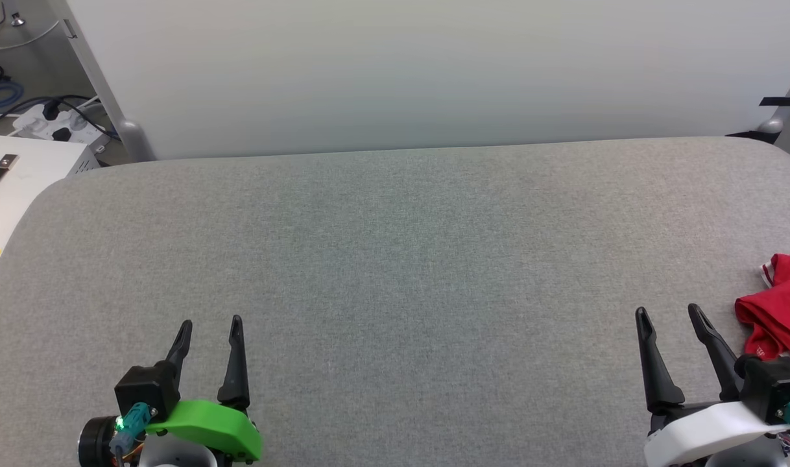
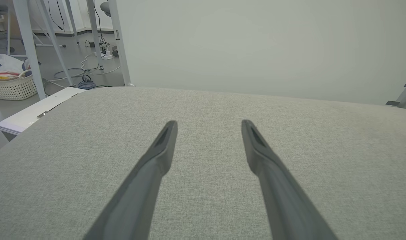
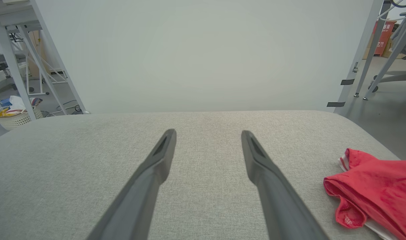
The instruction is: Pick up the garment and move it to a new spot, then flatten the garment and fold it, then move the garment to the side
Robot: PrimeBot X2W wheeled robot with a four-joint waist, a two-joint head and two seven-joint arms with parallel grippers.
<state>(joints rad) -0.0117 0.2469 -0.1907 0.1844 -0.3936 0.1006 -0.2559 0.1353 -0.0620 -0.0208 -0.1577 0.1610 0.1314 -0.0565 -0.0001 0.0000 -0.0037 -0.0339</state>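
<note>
Left end effector [image 1: 211, 321]: fingers spread wide with nothing between them, pointing out over the bare grey desk [image 1: 395, 259].
Right end effector [image 1: 667, 309]: fingers also apart and empty.
Garment [image 1: 781, 311]: a crumpled red heap on the desk, near the right end effector's right finger and not touching it. It is far off to the right of the left end effector.
Handling: it looks soft, light and limp to me. I'd expect it to sag and bunch once lifted, and it may drag a little on the cloth-covered desk. It shouldn't be fragile.
Where to grip: the raised red fold nearest the right end effector seems the easiest pinch. Shoulders or hem would suit flattening better, but I can't pick them out.
Hidden: the heap runs off the edge in both the head and right wrist views, so its full extent is unknown. A sliver of white trim [image 3: 343, 163] shows at its far end. I can't tell collar from sleeve, but a small white print is visible.
</note>
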